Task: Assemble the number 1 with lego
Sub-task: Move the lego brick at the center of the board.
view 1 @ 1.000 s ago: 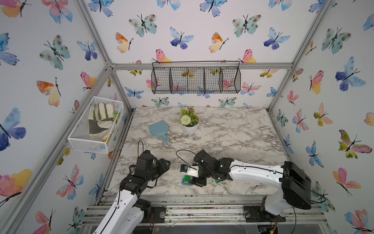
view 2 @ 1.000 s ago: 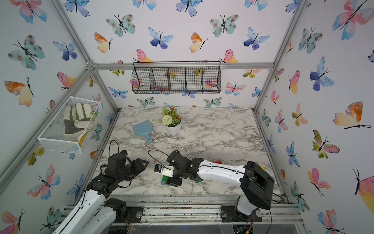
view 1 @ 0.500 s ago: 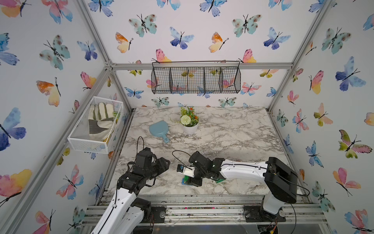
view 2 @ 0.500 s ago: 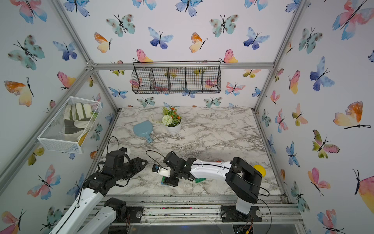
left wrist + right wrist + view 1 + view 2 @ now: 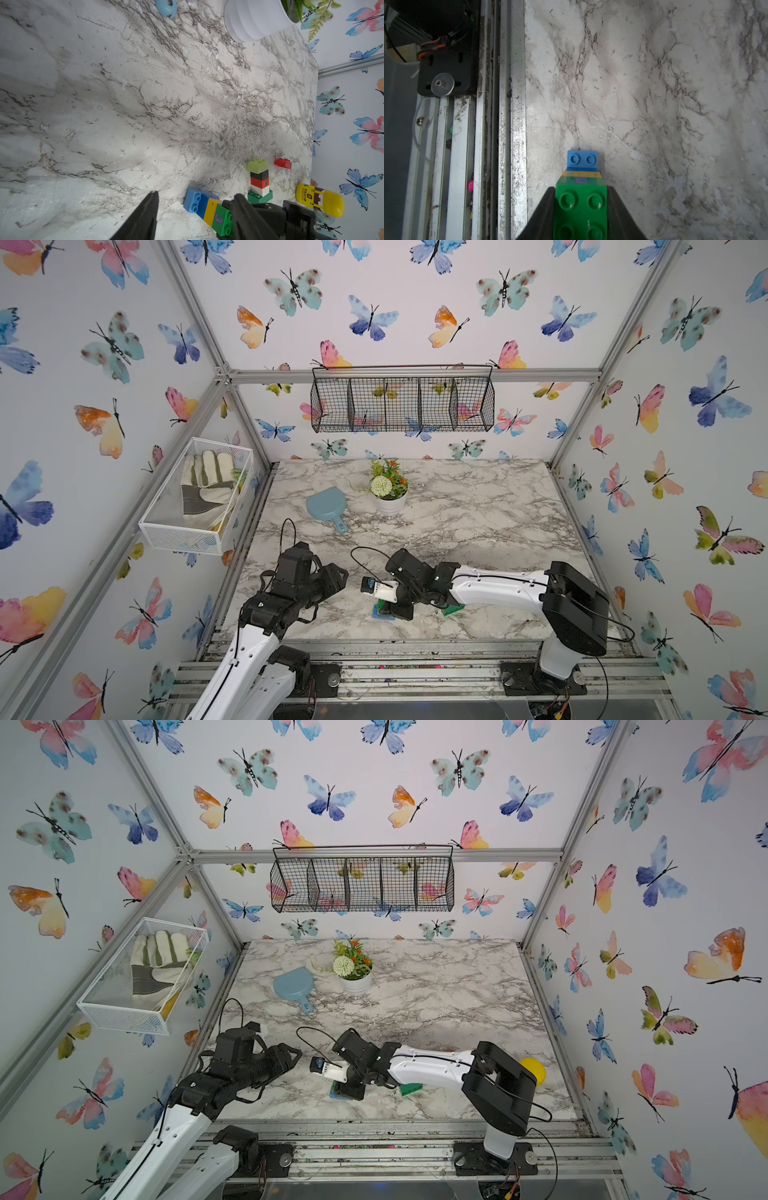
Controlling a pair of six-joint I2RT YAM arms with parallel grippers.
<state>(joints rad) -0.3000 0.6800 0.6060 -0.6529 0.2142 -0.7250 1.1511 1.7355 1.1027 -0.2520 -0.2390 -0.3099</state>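
Right gripper [image 5: 581, 190] is apparently pinching the green end of the upright blue-yellow-green studded plastic stack [image 5: 209, 207] beside the lying lime-ended brick tower [image 5: 258, 180] (left gripper [image 5: 338, 574] is gaping, empty); lifted endwise, it risks swinging into that tower.

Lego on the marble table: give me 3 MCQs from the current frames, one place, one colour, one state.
1. The loose red square plastic brick sits: A) on the marble tabletop near the lying brick stack; B) atop that stack; C) under it.
2. The lying stack's end brick is: A) blue; B) lime; C) yellow.
3. The right end effector is: A) open, empty; B) closed on the green studded brick; C) unseen.
Key: A, it lies alone on the marble; B, lime end shows; B, fingers touch both green sides.
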